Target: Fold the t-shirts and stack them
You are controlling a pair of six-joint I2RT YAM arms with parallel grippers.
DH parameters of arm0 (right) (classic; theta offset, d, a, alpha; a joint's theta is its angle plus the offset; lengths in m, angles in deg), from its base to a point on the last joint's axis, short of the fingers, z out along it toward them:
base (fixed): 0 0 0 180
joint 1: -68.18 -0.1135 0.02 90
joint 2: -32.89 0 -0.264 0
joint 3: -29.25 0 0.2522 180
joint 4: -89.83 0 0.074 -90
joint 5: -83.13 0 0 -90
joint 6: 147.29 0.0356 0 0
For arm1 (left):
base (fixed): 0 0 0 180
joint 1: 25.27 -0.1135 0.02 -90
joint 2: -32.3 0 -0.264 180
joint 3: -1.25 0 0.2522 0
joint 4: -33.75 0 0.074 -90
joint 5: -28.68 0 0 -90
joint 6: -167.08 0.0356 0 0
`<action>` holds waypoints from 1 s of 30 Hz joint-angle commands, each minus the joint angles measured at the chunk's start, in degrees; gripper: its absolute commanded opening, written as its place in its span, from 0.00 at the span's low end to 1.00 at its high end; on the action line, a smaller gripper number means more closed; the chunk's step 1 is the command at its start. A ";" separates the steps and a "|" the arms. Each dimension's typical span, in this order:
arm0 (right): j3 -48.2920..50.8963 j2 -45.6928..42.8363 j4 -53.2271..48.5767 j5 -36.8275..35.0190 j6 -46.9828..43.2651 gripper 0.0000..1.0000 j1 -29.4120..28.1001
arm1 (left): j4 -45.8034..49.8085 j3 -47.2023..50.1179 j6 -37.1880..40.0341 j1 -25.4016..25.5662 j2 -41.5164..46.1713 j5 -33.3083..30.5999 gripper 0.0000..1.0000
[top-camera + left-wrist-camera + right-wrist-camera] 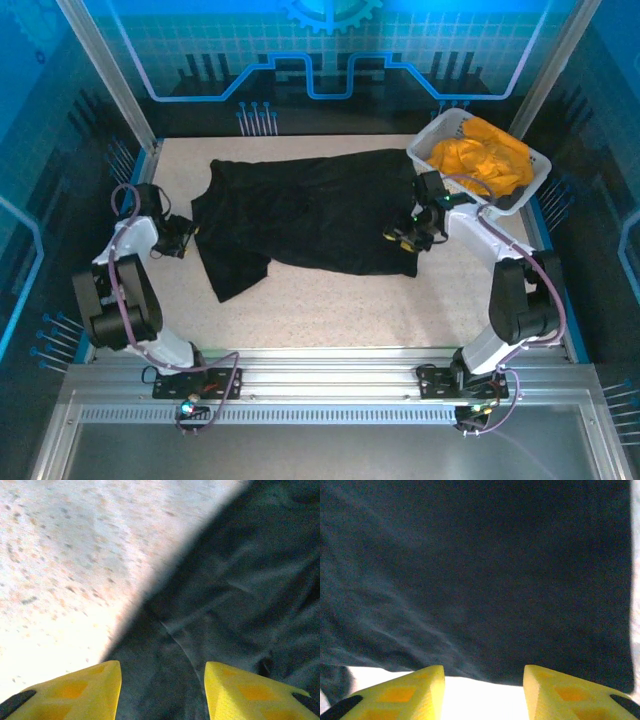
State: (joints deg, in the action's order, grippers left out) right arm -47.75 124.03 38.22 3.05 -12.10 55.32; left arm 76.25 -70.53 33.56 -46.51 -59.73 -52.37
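The plain black soft-cloth t-shirt [310,210] lies spread and lightly creased on the speckled matte table [330,310]. Crumpled orange-yellow t-shirts [485,160] sit in the white plastic lattice basket [430,136]. Left gripper [162,680] and right gripper [484,680]: yellow wedge fingers parted, holding nothing, at opposite shirt edges.

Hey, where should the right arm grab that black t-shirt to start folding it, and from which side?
Take the black t-shirt at its hem corner nearest the right arm, coming in low from the bare table off that edge. It lies flat with sleeves leftward, so the hem is a free straight edge, and the open right end effector faces it.
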 commanded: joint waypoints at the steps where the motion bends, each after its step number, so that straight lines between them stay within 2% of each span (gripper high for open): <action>1: 3.75 -4.38 2.32 2.47 -1.12 0.48 0.82 | -4.83 -1.66 5.33 -0.84 -4.29 3.62 0.52; 9: 7.63 -9.25 -0.08 2.22 -2.14 0.49 2.74 | -9.15 -2.26 8.96 -0.83 -10.95 5.17 0.54; 15: 9.30 -10.45 -1.23 1.11 -0.80 0.49 2.84 | -12.82 -0.69 8.81 -0.31 -12.83 9.20 0.49; 17: 10.51 -11.46 -1.56 0.02 0.09 0.48 2.87 | -13.94 -0.60 8.90 0.43 -13.20 10.72 0.41; 20: 12.47 -13.25 -3.43 -3.46 3.33 0.49 3.45 | -15.11 0.37 8.30 0.84 -12.24 11.90 0.14; 22: 15.67 -14.46 -1.52 -2.91 6.11 0.50 4.48 | -14.70 1.58 7.80 0.85 -10.05 10.40 0.00; 30: 17.71 -8.91 6.44 -1.32 14.29 0.51 5.91 | -9.47 5.99 6.67 -1.35 1.52 3.59 0.00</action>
State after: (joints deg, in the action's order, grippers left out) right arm -30.24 112.36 40.69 1.14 -2.48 60.17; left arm 63.68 -65.20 40.99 -46.44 -62.25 -45.44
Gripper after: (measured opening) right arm 0.516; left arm 0.053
